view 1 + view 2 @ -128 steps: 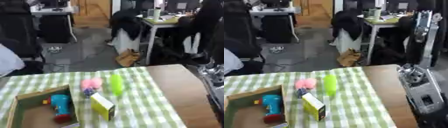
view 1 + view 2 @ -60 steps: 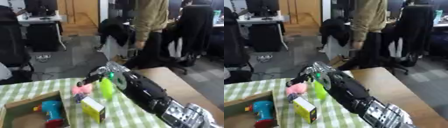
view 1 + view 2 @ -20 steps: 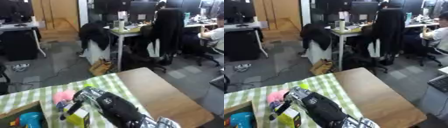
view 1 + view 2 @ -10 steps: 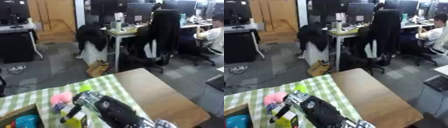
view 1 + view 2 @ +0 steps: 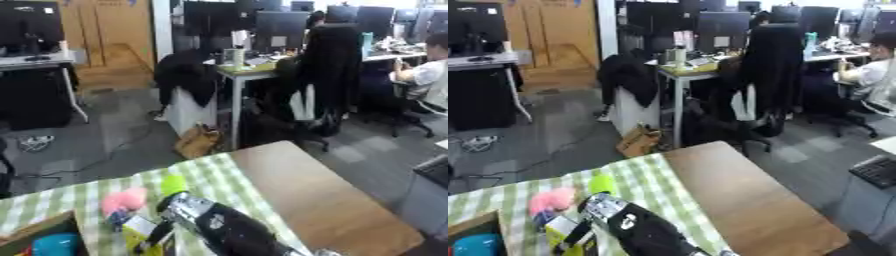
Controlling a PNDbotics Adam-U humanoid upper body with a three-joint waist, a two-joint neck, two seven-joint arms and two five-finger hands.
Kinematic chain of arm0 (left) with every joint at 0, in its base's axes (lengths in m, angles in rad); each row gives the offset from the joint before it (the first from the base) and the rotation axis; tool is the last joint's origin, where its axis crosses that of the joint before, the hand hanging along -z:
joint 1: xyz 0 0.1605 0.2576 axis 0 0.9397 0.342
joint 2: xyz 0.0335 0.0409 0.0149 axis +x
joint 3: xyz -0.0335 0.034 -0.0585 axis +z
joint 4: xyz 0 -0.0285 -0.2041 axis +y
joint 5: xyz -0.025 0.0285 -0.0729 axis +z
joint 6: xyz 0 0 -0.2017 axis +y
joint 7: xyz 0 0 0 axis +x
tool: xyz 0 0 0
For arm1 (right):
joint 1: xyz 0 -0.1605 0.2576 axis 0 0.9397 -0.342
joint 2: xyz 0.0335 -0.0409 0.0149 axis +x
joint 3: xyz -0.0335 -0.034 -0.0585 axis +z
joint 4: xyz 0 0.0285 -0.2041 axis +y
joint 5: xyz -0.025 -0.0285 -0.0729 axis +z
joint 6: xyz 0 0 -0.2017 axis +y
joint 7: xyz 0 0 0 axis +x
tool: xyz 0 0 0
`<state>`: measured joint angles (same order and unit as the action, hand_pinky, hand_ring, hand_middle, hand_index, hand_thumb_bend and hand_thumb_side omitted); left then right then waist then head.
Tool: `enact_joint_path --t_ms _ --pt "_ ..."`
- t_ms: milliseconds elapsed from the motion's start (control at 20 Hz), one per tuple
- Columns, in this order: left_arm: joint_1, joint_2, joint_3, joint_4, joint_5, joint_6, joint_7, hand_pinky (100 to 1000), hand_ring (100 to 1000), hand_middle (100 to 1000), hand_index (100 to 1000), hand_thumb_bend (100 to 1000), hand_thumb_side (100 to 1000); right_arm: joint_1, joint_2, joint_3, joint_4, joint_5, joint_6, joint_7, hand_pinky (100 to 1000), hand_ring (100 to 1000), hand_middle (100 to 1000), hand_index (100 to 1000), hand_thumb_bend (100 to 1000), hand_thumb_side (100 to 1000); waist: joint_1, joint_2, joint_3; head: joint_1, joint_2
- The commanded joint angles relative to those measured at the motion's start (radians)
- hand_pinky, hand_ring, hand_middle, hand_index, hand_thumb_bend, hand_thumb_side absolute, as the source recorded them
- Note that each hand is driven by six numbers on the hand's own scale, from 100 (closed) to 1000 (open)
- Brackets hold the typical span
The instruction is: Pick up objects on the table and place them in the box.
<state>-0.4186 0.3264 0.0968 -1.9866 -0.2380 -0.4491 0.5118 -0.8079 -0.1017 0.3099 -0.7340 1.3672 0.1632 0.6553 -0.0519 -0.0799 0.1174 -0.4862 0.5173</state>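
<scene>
On the green checked cloth (image 5: 83,200) stands a yellow box (image 5: 136,229) with a white top. My right arm comes in from the lower right, and my right hand (image 5: 161,235) is on that box, a dark, open finger stretched out across it. A pink soft object (image 5: 122,200) lies just behind the box, and a light green object (image 5: 173,184) is to its right, close to my knuckles. The cardboard box (image 5: 42,229) shows at the lower left corner with a blue object (image 5: 54,245) inside. My left hand is out of sight.
Bare brown tabletop (image 5: 306,195) lies to the right of the cloth. Beyond the table's far edge are grey floor, desks with monitors, office chairs and a seated person at the far right.
The whole picture has shifted a little, so the camera moved. My right hand stays on the yellow box in much the same place beside the pink object.
</scene>
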Motion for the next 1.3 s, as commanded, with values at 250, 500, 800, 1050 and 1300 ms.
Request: enact_joint_path --t_ms 250,500,800,1050,1300 --pt "-0.017 0.021 0.008 -0.013 -0.005 0.001 0.004 864 903 881 923 268 1000 -0.008 -0.005 -0.001 -0.006 -0.061 -0.008 -0.001 986 1000 944 1000 809 1000 -0.012 -0.016 0.000 0.040 -0.046" --pt "-0.019 0.019 0.009 -0.013 -0.004 0.001 0.004 863 902 879 921 270 1000 -0.001 -0.003 -0.006 0.004 -0.098 -0.011 -0.006 967 998 867 974 759 985 -0.012 -0.015 0.005 0.031 -0.040" --pt "-0.020 0.019 0.010 -0.013 -0.003 0.000 0.004 862 903 879 921 269 1000 -0.011 -0.013 -0.006 0.003 -0.109 -0.006 -0.018 960 976 709 865 629 896 -0.012 -0.015 0.008 0.017 -0.036" --pt "-0.022 0.019 0.011 -0.013 -0.004 -0.001 0.007 862 903 879 921 270 1000 -0.020 -0.018 -0.006 0.004 -0.107 -0.017 -0.002 959 960 637 808 566 860 -0.012 -0.015 0.009 0.009 -0.037" --pt "-0.023 0.019 0.012 -0.013 -0.005 -0.002 0.009 862 902 879 921 270 1000 -0.027 -0.021 -0.007 0.000 -0.095 -0.011 -0.008 956 921 530 709 390 823 -0.011 -0.015 0.010 -0.001 -0.042"
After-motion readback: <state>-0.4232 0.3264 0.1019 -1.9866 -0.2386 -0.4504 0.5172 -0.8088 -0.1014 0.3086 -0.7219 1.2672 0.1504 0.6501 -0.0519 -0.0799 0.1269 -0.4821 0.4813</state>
